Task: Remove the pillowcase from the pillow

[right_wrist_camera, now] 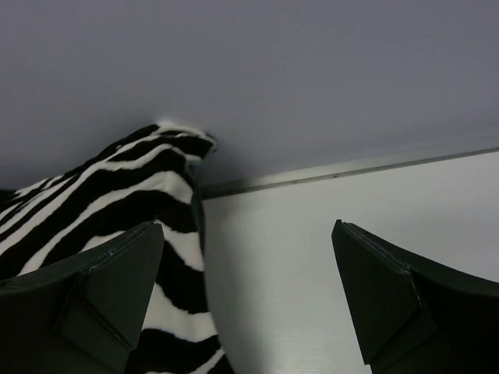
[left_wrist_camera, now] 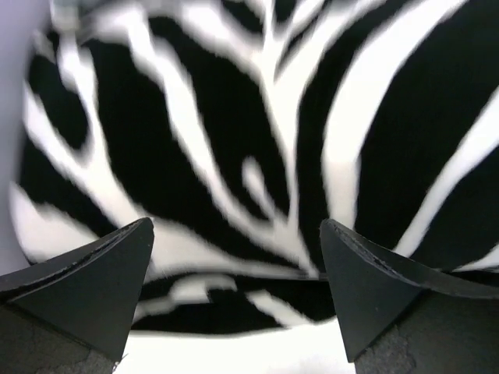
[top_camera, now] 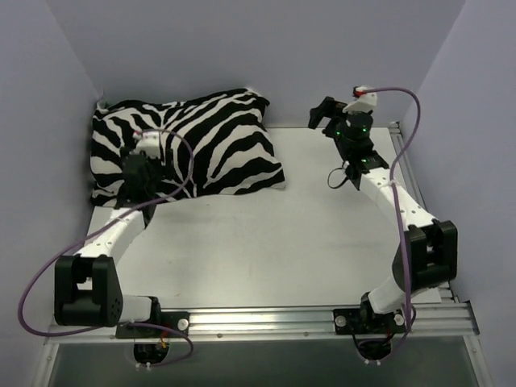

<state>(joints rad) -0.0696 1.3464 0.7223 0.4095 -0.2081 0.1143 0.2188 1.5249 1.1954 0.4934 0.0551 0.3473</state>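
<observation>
The white bench (top_camera: pixel 266 242) is the biggest thing; on it, at about 10 o'clock, lies the zebra-striped pillowcase (top_camera: pixel 218 145), puffed up and full, tight against the far left corner of the walls; the pillow inside is all covered. The left arm (top_camera: pixel 121 230) reaches to the pillowcase's 7 o'clock part; its left pincer (left_wrist_camera: pixel 235 234) is wide open over the stripes near the front edge, gripping nothing. The right pincer (right_wrist_camera: pixel 248 226) is up at 1 o'clock, wide open too and holding nothing, well apart from the pillowcase.
</observation>
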